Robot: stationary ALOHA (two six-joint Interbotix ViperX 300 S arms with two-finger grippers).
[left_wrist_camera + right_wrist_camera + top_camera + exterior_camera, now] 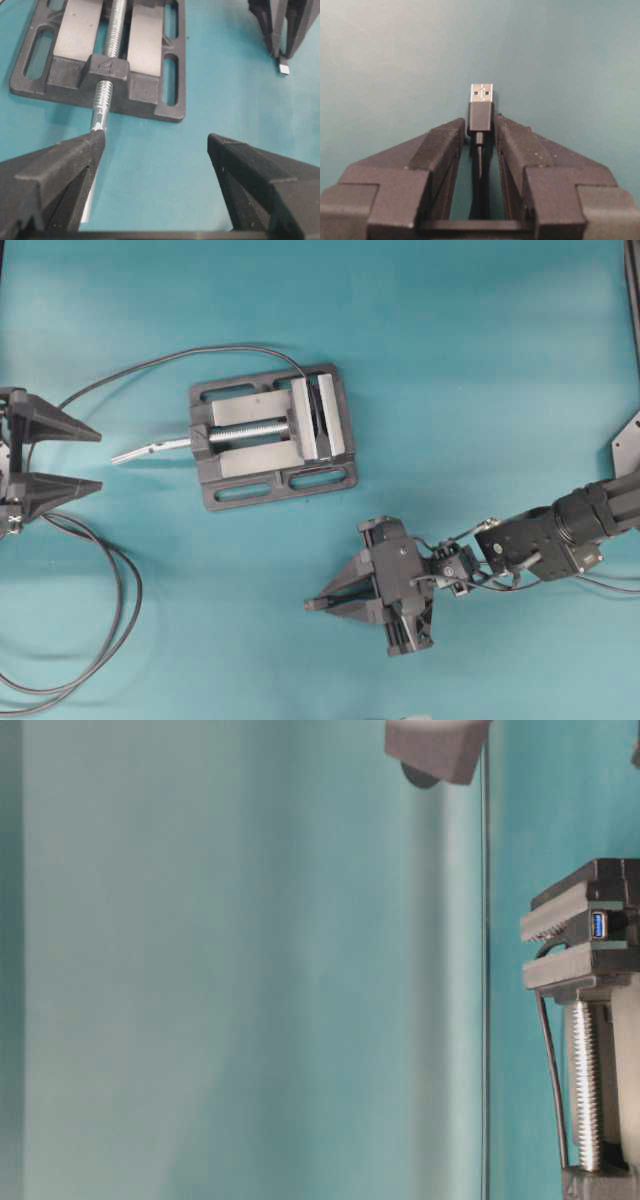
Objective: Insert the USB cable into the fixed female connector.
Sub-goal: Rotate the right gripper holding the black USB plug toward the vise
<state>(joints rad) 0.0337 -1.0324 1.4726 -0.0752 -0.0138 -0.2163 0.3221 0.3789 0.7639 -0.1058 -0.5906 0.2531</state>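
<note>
The USB cable (480, 116) lies between my right gripper's (480, 127) fingertips, metal tip forward; my jaws hug its dark plug, though a firm clamp I cannot confirm. I should squeeze squarely and keep it straight. The fixed female connector (599, 925) sits in the vise (272, 436), well apart. My left gripper (88, 458) gapes, empty.

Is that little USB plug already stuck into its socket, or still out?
Still out. The USB plug sits between the right gripper's fingers, its metal tip bare over the table, while the blue socket clamped in the vise stands empty.
</note>
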